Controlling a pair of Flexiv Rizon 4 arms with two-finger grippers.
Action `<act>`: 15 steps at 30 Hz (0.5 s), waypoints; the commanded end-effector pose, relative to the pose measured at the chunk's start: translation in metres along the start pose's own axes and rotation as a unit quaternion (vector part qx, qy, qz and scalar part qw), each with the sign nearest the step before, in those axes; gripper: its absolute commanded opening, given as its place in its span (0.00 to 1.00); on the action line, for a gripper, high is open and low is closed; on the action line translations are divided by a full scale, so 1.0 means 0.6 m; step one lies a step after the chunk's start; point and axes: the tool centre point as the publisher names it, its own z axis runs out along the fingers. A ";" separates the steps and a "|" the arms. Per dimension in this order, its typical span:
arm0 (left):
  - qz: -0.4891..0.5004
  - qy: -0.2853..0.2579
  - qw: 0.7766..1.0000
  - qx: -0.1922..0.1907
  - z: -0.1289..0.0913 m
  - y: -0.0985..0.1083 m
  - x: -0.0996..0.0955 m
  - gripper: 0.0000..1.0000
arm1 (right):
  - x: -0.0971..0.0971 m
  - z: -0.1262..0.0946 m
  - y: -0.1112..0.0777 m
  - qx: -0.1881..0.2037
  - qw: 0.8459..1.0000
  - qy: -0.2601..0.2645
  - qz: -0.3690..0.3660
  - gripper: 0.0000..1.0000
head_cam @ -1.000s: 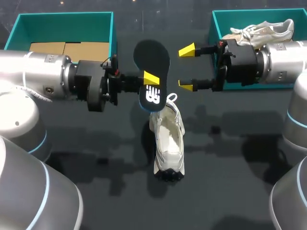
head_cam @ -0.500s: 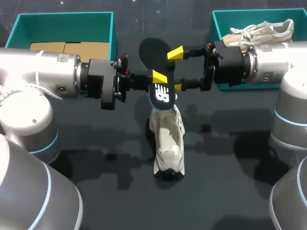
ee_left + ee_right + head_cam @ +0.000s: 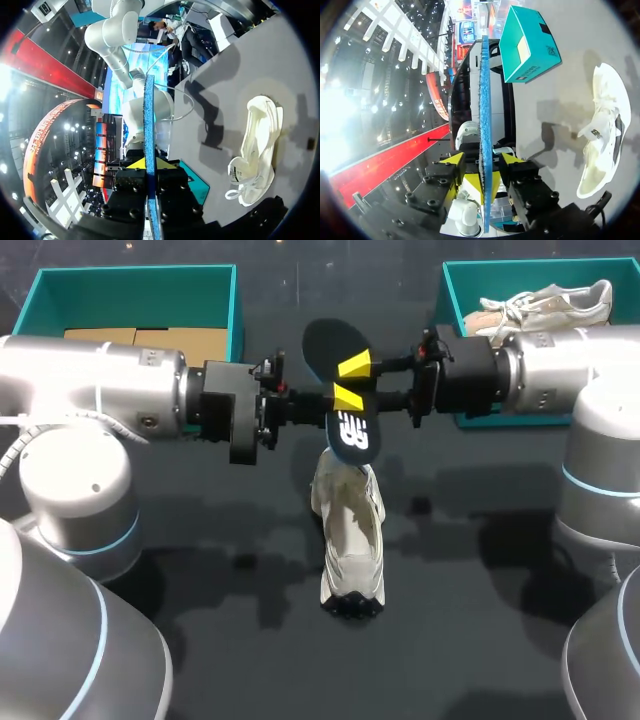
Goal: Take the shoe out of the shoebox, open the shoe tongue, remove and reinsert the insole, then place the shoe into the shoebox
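A dark insole [image 3: 325, 345] with a white logo hangs edge-up over the middle of the table, its blue edge [image 3: 149, 125] running out ahead of my left gripper [image 3: 150, 167]. That gripper [image 3: 338, 400] comes in from the left and is shut on the insole's lower part. From the right, my right gripper [image 3: 362, 383] has a yellow-tipped finger on each side of the same insole [image 3: 485, 100]. In its own view my right gripper [image 3: 484, 162] still shows a narrow gap, so it is open. The white shoe [image 3: 350, 530] lies on the table below them, opening up.
A teal shoebox [image 3: 235, 310] with brown cardboard inserts [image 3: 150, 340] stands at the back left. Another teal shoebox [image 3: 447, 300] at the back right holds a second pale shoe [image 3: 550, 300]. The dark tabletop stretches bare towards the near edge.
My left arm carried the insole rightward. My right gripper moved left around it and its fingers narrowed from wide open to close beside the insole. The shoe stayed put.
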 end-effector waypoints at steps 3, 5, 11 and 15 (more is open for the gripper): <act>0.003 -0.002 1.000 0.001 0.011 0.000 0.000 0.00 | -0.002 0.006 0.002 0.001 1.000 0.001 -0.001 0.29; 0.003 -0.002 1.000 0.004 0.012 -0.003 0.001 0.00 | -0.003 0.006 0.001 0.000 1.000 0.002 0.000 0.28; 0.002 -0.003 1.000 0.008 0.009 -0.010 0.003 0.00 | -0.004 0.003 -0.002 -0.005 1.000 0.005 -0.003 0.29; 0.003 -0.004 1.000 0.006 0.007 -0.011 0.004 0.00 | -0.005 0.001 -0.003 -0.008 1.000 0.006 -0.004 0.27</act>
